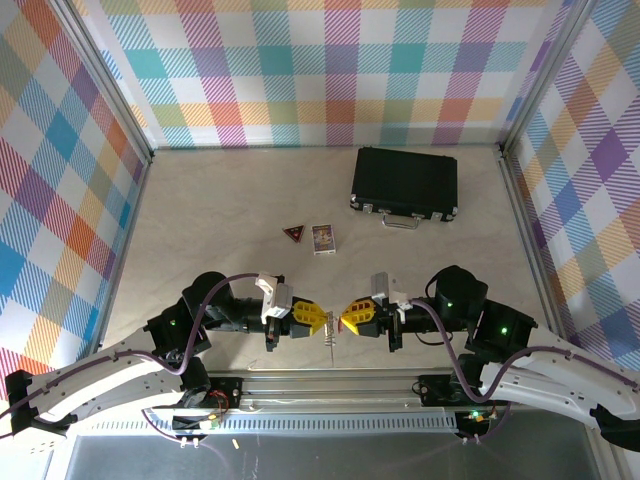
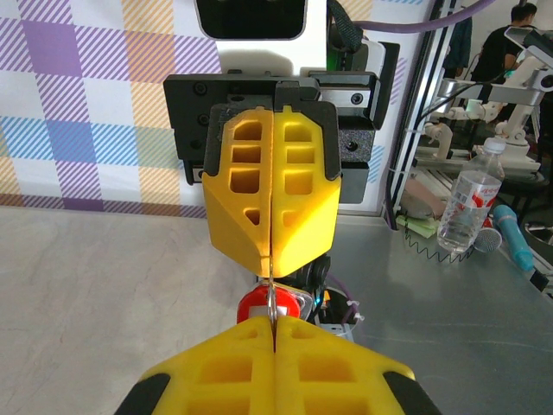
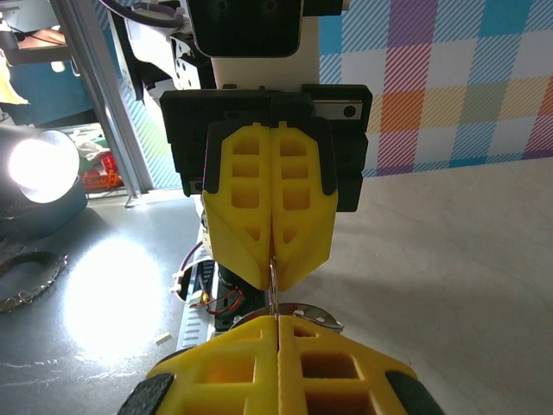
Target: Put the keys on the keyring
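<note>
Both arms were raised high over the near middle of the bench [image 1: 220,210], wrists level, tips facing and almost touching. The left gripper [image 1: 316,318] had its fingers closed on the keys [image 2: 256,304]. The right gripper [image 1: 347,320] had its fingers closed on the keyring [image 3: 304,313], held just between the tips.

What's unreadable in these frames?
- Key: left wrist view, mostly hidden behind the left claw.
- Keyring: right wrist view, mostly hidden by the right claw.
- Whether the key is threaded on: top view, too small.
- Card print: top view, too small.
</note>
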`<state>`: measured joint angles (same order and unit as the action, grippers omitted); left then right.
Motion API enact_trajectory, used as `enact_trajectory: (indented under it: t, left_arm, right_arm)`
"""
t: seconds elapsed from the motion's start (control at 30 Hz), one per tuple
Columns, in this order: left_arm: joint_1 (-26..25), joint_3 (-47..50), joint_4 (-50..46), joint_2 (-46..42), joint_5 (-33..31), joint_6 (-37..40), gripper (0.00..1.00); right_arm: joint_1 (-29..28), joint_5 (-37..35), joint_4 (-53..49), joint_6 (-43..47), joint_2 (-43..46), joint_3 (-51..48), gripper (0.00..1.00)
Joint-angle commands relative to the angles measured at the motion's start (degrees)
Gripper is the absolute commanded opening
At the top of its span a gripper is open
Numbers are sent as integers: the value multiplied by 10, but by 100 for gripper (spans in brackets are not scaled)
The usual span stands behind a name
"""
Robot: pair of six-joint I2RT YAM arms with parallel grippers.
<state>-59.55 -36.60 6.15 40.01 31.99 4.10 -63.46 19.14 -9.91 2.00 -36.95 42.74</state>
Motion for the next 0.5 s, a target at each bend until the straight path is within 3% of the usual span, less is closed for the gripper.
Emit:
enact_trajectory:
  t: [0.0, 0.47]
  left_arm:
    - [0, -14, 25, -6, 7, -3, 0]
    - [0, -13, 28, -8, 9, -5, 0]
  right_arm:
    - [-4, 12, 24, 7, 1, -7, 0]
    - [-4, 19, 33, 8, -3, -7, 0]
